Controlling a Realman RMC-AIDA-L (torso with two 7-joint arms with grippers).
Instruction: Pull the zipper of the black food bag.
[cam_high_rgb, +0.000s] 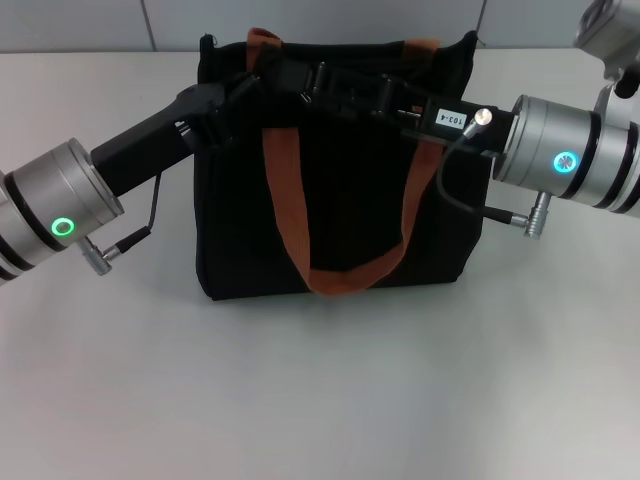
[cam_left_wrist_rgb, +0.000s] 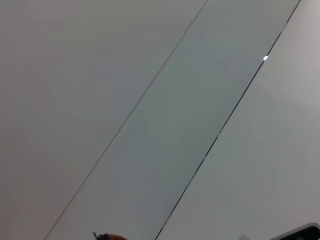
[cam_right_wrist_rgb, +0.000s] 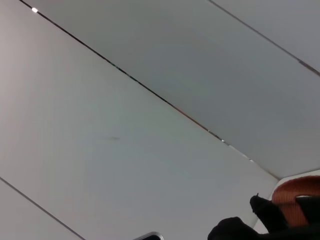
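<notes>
The black food bag (cam_high_rgb: 340, 210) stands upright in the middle of the table, with an orange-brown loop handle (cam_high_rgb: 345, 270) hanging down its front. My left gripper (cam_high_rgb: 250, 85) reaches in from the left to the bag's top left edge. My right gripper (cam_high_rgb: 325, 85) reaches in from the right and lies along the top opening. Both are black against the black fabric. The zipper pull is hidden among them. The right wrist view shows a bit of orange strap (cam_right_wrist_rgb: 299, 197) and black fabric (cam_right_wrist_rgb: 240, 231).
The bag sits on a white table (cam_high_rgb: 320, 400) with a light panelled wall (cam_high_rgb: 330, 20) behind it. Thin cables (cam_high_rgb: 150, 225) hang under both wrists. The left wrist view shows mostly panels (cam_left_wrist_rgb: 150, 125).
</notes>
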